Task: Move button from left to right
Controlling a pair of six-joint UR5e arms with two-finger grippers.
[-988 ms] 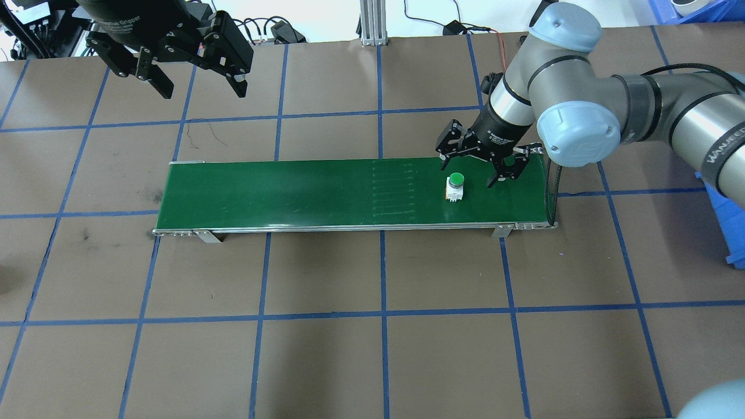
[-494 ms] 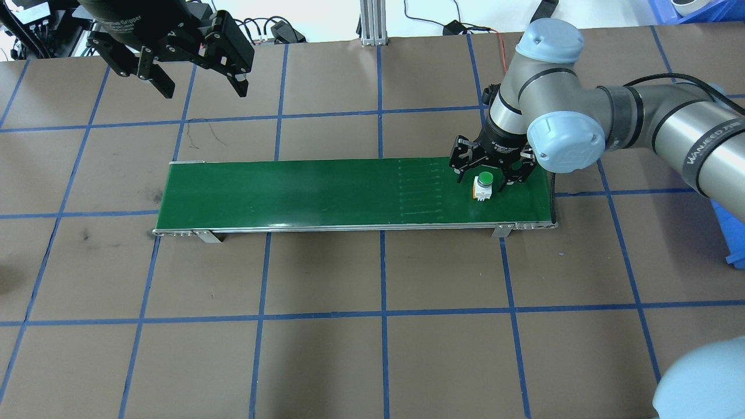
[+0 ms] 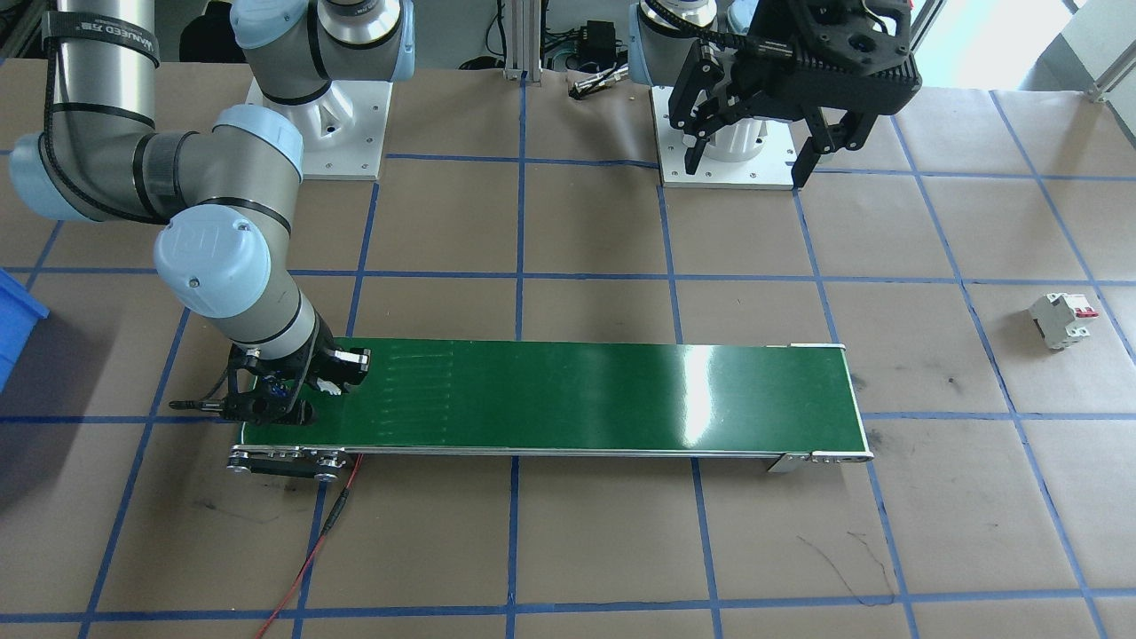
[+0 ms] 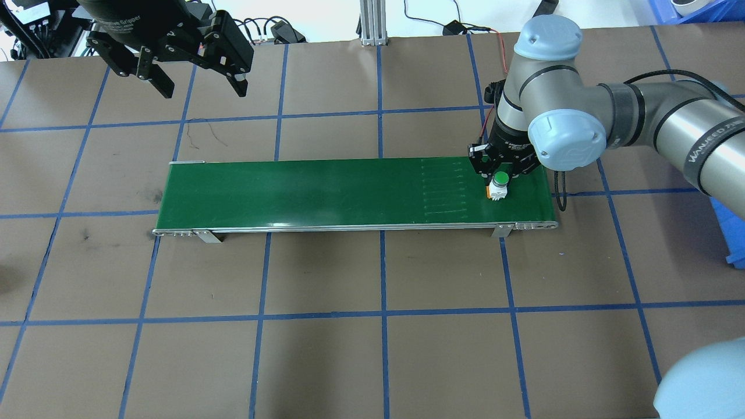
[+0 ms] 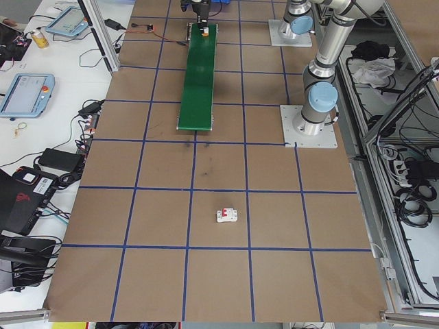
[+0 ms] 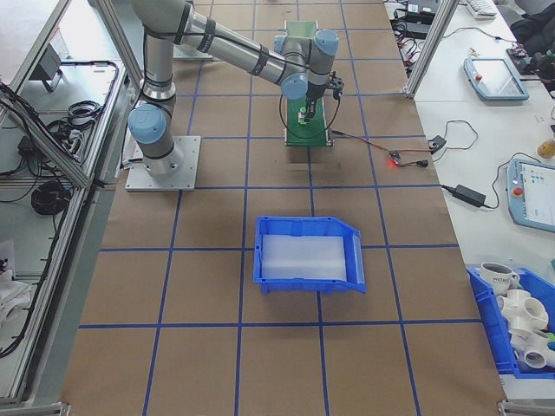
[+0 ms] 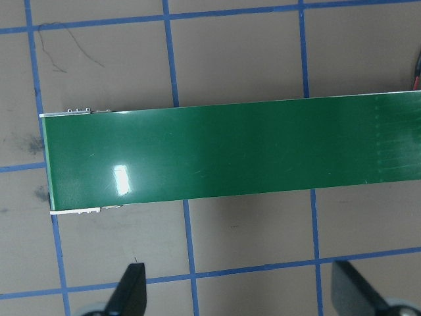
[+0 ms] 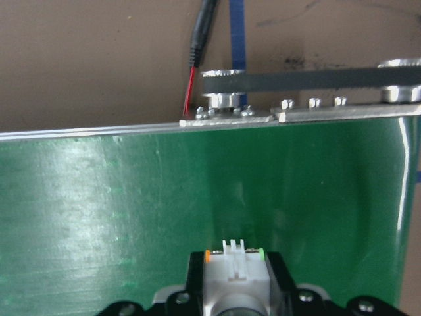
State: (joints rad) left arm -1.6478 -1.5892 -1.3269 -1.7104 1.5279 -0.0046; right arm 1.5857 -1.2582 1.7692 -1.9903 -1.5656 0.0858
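Observation:
The button [image 4: 499, 186], a small white module with a green cap and an orange side, stands near the right end of the green conveyor belt [image 4: 320, 192]. My right gripper [image 4: 500, 174] has come down over it and is shut on it. In the right wrist view the button [image 8: 235, 276] sits tight between the black fingers. From the front the right gripper [image 3: 284, 390] hides the button. My left gripper [image 4: 205, 90] hangs open and empty, high behind the belt's left end; its fingers [image 7: 128, 293] show at the bottom of the left wrist view.
A white circuit breaker [image 3: 1058, 319] with red levers lies on the table well off the belt's left end. A blue bin [image 6: 308, 256] stands beyond the belt's right end. A red cable [image 3: 311, 541] runs from the belt's right end.
The button has travelled rightward along the belt. My right gripper moved over it, came down and shut on it. The left arm has not moved.

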